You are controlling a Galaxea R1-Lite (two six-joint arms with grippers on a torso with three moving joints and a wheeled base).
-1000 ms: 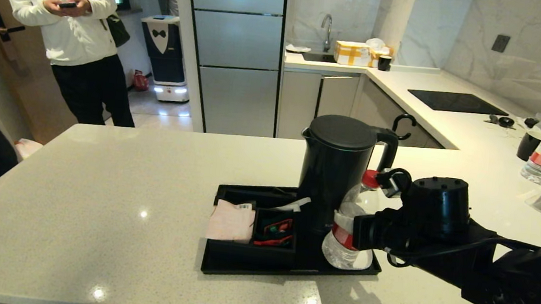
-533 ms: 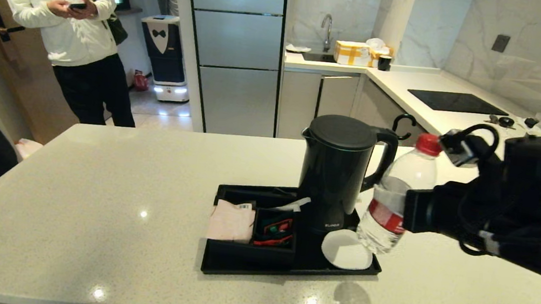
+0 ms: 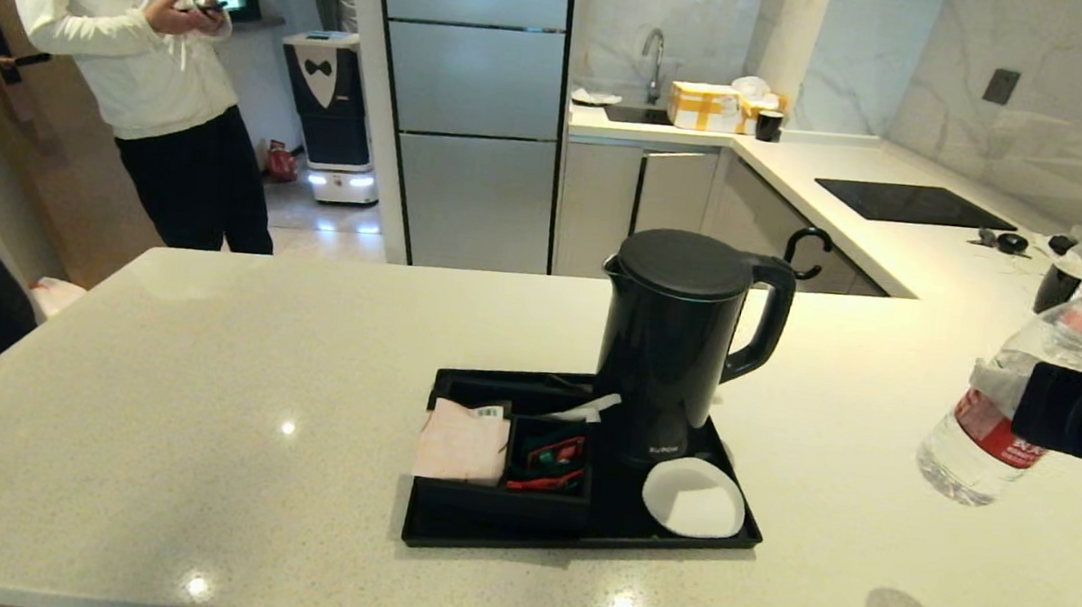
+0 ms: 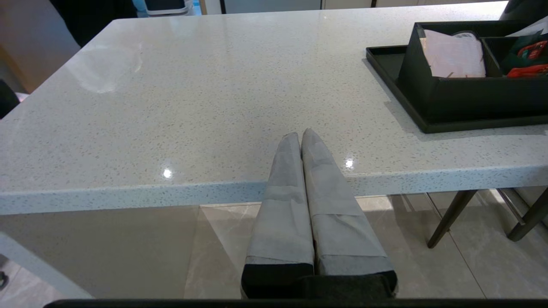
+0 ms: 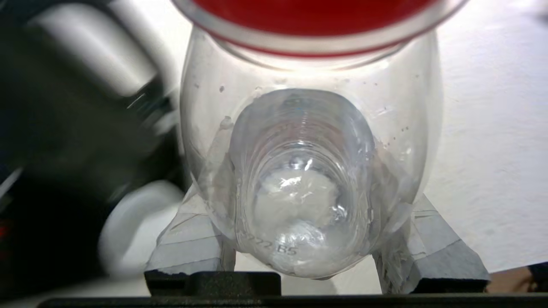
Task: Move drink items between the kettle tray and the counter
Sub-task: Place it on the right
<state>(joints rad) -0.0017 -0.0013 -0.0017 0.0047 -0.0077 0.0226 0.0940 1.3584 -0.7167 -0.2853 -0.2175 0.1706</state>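
Your right gripper (image 5: 317, 252) was clamped on the water bottle (image 3: 1017, 414), held tilted in the air well right of the kettle tray (image 3: 577, 539), base toward the counter (image 3: 293, 368). Your left gripper (image 4: 302, 141), fingers closed on nothing, sat left of the tray.

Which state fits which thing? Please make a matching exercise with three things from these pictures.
Things:
1. water bottle
2. kettle
3. white coaster

States:
A. lies bare on the kettle tray
B. held tilted above the counter by the right gripper
C. stands upright at the back of the tray

Pairs: 1-B, 2-C, 3-A

The left gripper is parked at the counter's front edge.
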